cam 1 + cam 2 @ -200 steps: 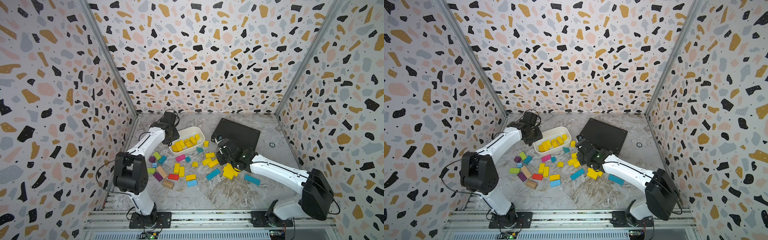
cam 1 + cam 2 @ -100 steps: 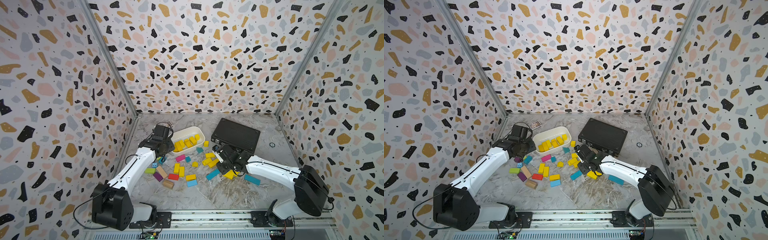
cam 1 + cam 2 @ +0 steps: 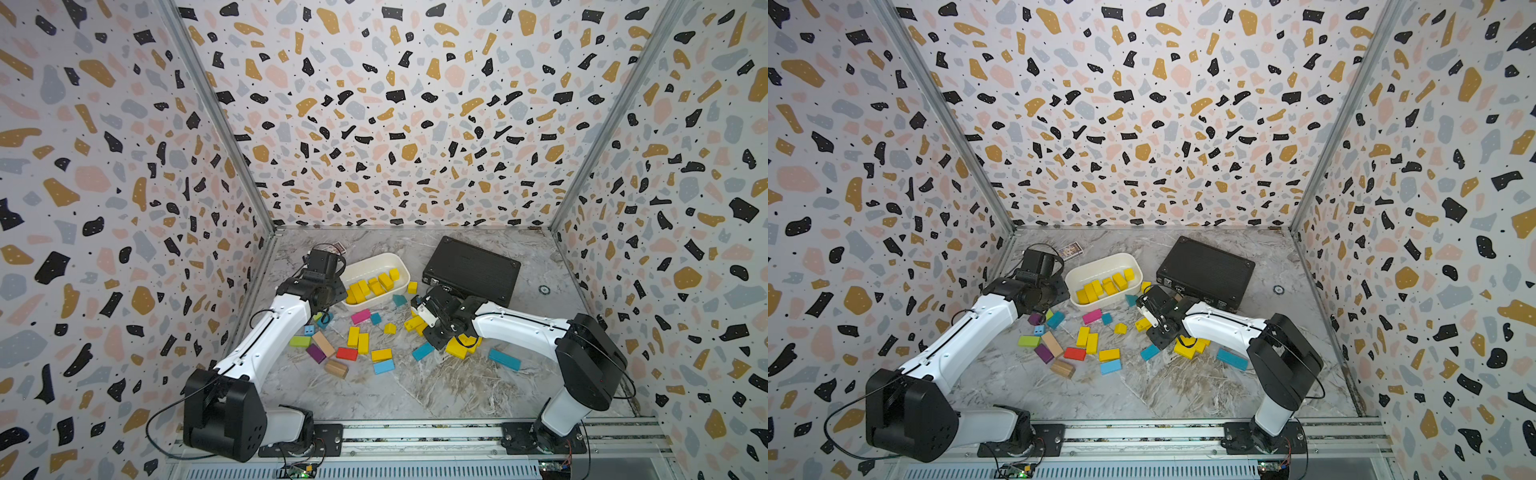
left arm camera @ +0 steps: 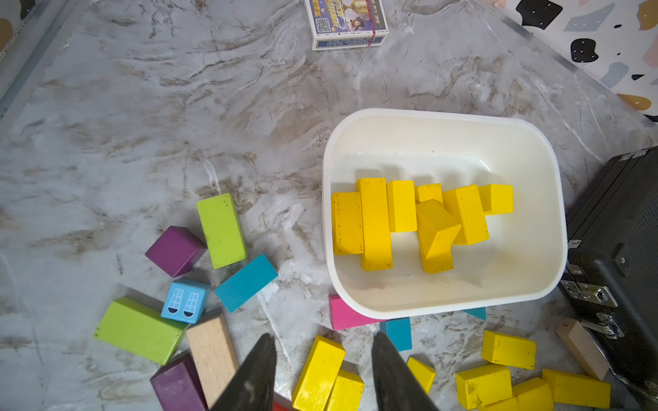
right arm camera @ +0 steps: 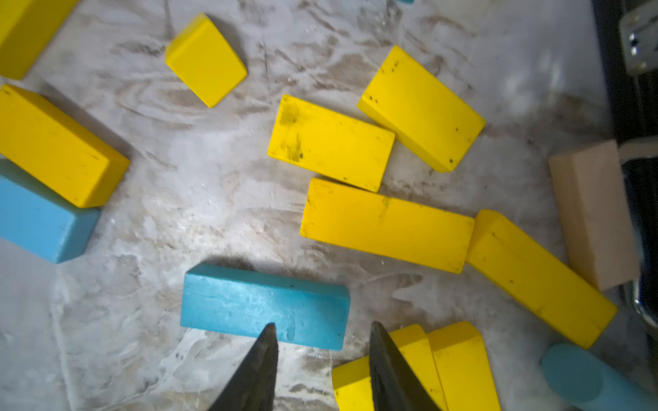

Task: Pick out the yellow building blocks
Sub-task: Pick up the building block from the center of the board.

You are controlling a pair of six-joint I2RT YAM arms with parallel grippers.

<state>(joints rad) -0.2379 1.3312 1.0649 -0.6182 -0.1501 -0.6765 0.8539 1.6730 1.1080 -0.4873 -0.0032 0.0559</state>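
Note:
Several yellow building blocks [image 4: 409, 220] lie in the white tray [image 4: 427, 115]; the same heap [image 3: 376, 286] shows in both top views. More yellow blocks lie loose on the table: a pair [image 3: 358, 338], one bar [image 3: 381, 354], a cube [image 3: 390, 328] and a cluster [image 3: 457, 349]. My left gripper [image 4: 323, 343] hangs open above two yellow blocks [image 4: 320, 373] just in front of the tray and holds nothing. My right gripper [image 5: 323, 331] is open and empty. It stands between a blue bar [image 5: 263, 306] and yellow blocks [image 5: 452, 363], with other yellow bars [image 5: 384, 224] beyond.
A black case [image 3: 473, 266] lies right of the tray, close behind the right wrist. A small card box [image 4: 347, 25] sits near the back wall. Pink [image 3: 360, 316], green [image 3: 300, 341], purple [image 3: 316, 353], red [image 3: 347, 354], tan [image 3: 336, 368] and teal [image 3: 503, 359] blocks lie among the yellow ones.
My left gripper has come forward from the tray's far left end to the blocks in front of it. The right gripper's jaws have opened wider, and it has shifted slightly forward.

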